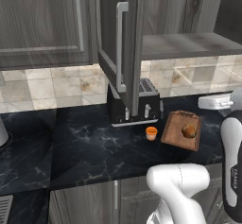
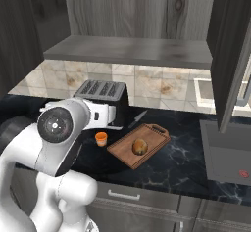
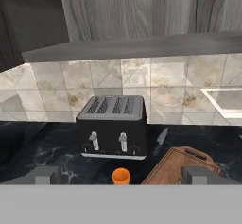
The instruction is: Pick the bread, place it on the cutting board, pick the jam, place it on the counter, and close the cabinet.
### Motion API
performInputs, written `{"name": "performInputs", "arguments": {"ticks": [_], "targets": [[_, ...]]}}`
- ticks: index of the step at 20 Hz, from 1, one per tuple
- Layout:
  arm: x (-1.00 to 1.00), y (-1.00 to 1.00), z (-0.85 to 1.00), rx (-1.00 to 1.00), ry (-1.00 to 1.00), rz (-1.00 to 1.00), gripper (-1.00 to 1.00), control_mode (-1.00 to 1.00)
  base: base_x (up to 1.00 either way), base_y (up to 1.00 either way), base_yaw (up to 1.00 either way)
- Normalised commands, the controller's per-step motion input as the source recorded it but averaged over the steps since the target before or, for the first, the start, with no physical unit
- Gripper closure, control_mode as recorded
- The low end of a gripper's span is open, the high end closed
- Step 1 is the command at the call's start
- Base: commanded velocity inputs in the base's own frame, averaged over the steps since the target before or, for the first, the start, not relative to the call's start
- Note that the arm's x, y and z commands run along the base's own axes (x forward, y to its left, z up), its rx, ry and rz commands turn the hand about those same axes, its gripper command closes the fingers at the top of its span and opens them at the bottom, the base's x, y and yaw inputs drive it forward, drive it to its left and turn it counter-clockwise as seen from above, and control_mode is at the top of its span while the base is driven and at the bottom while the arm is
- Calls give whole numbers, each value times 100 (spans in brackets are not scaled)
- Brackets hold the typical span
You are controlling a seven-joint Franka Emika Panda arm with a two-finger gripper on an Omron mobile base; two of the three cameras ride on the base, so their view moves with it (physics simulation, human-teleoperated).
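The bread (image 2: 140, 147) sits on the cutting board (image 2: 152, 134) and the jam (image 2: 101, 138) on the tabletop (image 2: 191, 152) before the toaster (image 3: 113, 124). The end effector (image 3: 121, 175), spread wide and empty, should press the cabinet (image 1: 116, 38) door's outer face and sweep it shut.

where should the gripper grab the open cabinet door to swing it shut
Probably push rather than grip: press the cabinet door's flat outer face near the free edge, by the silver bar handle, coming from the left. The door stands edge-on over the toaster, and that edge gives the most leverage.
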Motion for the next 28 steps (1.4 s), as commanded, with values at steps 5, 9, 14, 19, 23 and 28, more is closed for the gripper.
{"name": "performInputs", "arguments": {"ticks": [5, 9, 14, 19, 23, 28], "targets": [[-39, 12, 0, -5, -14, 6, -100, -100, 0, 0, 0], [-45, 12, 0, -5, -17, 6, -100, -100, 0, 0, 0], [-37, 25, -1, -7, -15, 5, -100, -100, 0, 0, 0], [-20, 33, 0, -4, -9, 0, -100, -100, 0, 0, 0], [-17, 38, 0, 0, -2, 0, -100, -100, 0, 0, 0], [-13, 34, 0, 0, 0, 0, -100, -100, 0, 0, 0]]}}
